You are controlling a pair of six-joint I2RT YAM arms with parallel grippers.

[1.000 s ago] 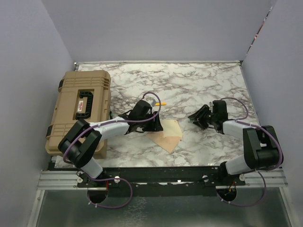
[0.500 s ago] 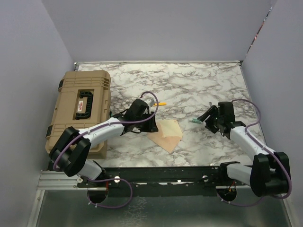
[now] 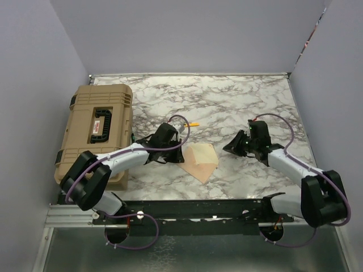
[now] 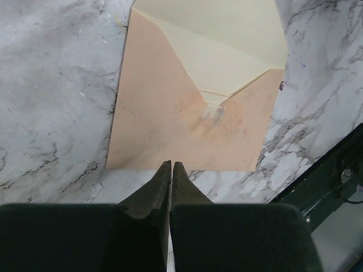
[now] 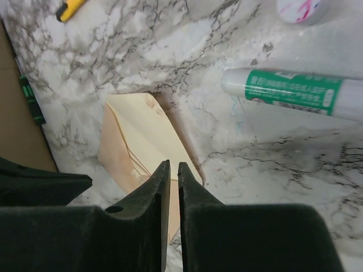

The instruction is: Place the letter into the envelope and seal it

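Observation:
The envelope (image 3: pixel 200 161) lies flat on the marble table between my two grippers, a tan kraft body with its flap open. Its pale cream inside (image 4: pixel 227 51) faces up in the left wrist view. I cannot make out the letter as a separate sheet. My left gripper (image 3: pixel 180 154) is at the envelope's left edge; its tips (image 4: pixel 171 165) are shut with nothing in them, right at the paper's near border. My right gripper (image 3: pixel 229 148) sits a little right of the envelope (image 5: pixel 136 141), its jaws (image 5: pixel 170 164) drawn to a thin slit, holding nothing.
A tan hard case (image 3: pixel 96 127) stands at the left of the table. A green-and-white glue stick (image 5: pixel 295 90) lies just past the right gripper, near a white round object (image 5: pixel 298 8). A small yellow item (image 3: pixel 194 123) lies behind the envelope.
Both grippers have closed. The left one drew back slightly to the envelope's left edge. The right arm swung out, then came back in towards the envelope, now covering the glue stick from above.

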